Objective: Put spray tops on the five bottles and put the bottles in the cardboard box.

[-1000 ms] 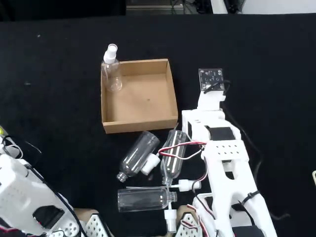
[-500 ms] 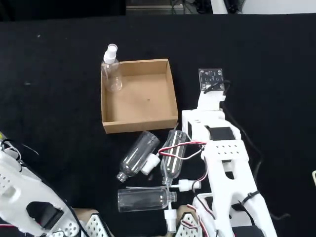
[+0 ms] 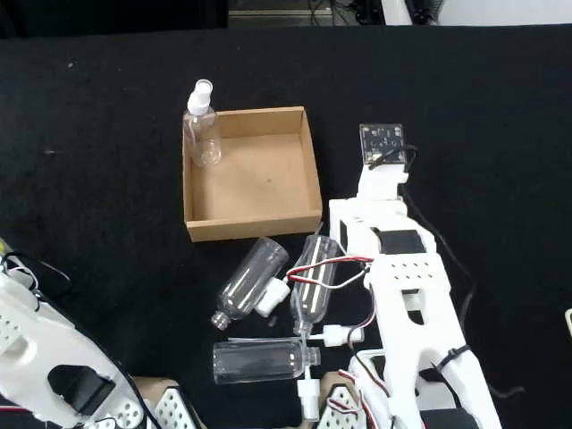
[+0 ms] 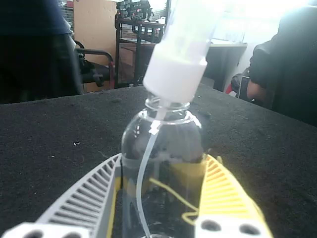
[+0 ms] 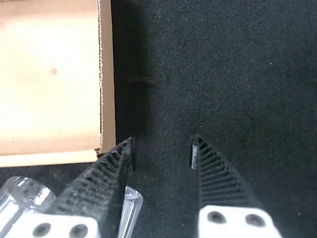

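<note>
- Clamping a clear held bottle [image 4: 163, 134] by its body, the left end effector [image 4: 163, 163] has one yellow and one grey finger pressed to either side of it.
- A white spray top [image 4: 178, 69] sits on that bottle's neck, leaning toward 1 o'clock, and its thin dip tube [image 4: 143, 178] hangs down inside the bottle.
- In the high view the left arm [image 3: 40, 357] sits at the 8 o'clock corner of the black surface [image 3: 107, 179].
- The right end effector [image 5: 161, 146] has its fingers apart with nothing between them, above bare surface just beside the cardboard box [image 3: 268, 183].
- The box lies open-topped toward 11 o'clock from the middle of the surface.
- A capped bottle [image 3: 202, 134] stands upright at the box's 11 o'clock corner. I cannot tell whether it is inside the box or against the wall.
- At 6 o'clock of the box lie three uncapped bottles:
  - a slanted bottle [image 3: 252, 275];
  - a middle bottle [image 3: 313, 284] at its 3 o'clock;
  - a crosswise bottle [image 3: 259, 361] at 6 o'clock of both.
- One loose top [image 3: 273, 298] lies between the slanted and middle bottles, and two more [image 3: 335, 336] [image 3: 309, 399] lie near the crosswise bottle's neck.
- The right arm [image 3: 407, 295] stretches at 4 o'clock of the box.
</note>
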### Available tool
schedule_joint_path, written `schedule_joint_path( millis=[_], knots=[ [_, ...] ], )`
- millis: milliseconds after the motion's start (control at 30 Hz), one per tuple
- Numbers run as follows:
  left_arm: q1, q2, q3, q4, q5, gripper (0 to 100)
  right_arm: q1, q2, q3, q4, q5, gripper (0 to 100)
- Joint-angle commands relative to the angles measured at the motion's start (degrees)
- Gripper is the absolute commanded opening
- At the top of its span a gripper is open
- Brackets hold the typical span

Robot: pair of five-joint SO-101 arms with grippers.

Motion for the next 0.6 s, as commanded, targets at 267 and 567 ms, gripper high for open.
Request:
schedule_joint_path(
  millis=[267, 567],
  knots=[
    [-0.66, -1.05, -1.8, -5.27, 0.09, 30, -0.44, -1.1, -0.13, -1.41, 0.53, 16.3],
    [-0.22, -0.62, -5.05, -5.71, 0.09, 30, -0.44, -1.1, -0.13, -1.41, 0.53, 16.3]
  ],
)
